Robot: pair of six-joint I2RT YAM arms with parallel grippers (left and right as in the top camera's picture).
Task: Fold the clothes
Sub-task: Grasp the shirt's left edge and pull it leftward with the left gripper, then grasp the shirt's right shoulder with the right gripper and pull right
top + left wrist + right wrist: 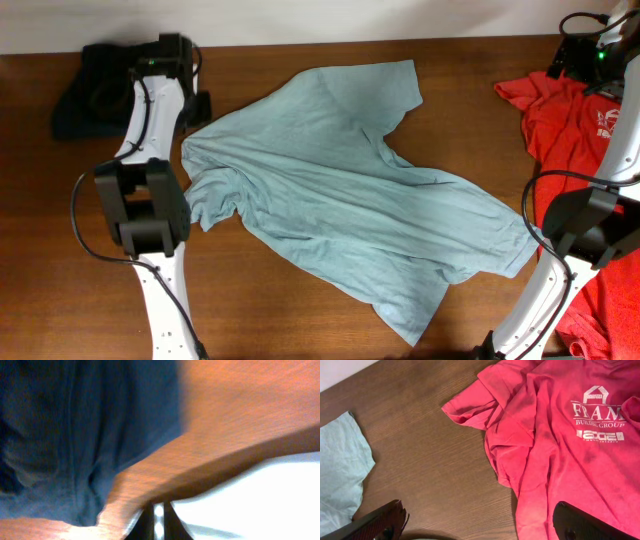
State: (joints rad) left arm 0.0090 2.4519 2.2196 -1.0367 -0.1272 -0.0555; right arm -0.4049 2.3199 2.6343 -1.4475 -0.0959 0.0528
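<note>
Shirt (350, 190) lies rumpled, unfolded, mid-table: nothing folded yet. Red pile (570, 120) right, dark garment (85, 85) far left also wait. R gripper (485, 522) jaws wide, empty; L gripper (157, 522) jaws: nearly shut.

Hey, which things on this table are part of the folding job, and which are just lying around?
Part of the job: light blue T-shirt, red T-shirt, dark garment.
Just lying about: nothing.

White arms (165, 295), black joints (150, 205), black pincer (480, 527)
</note>
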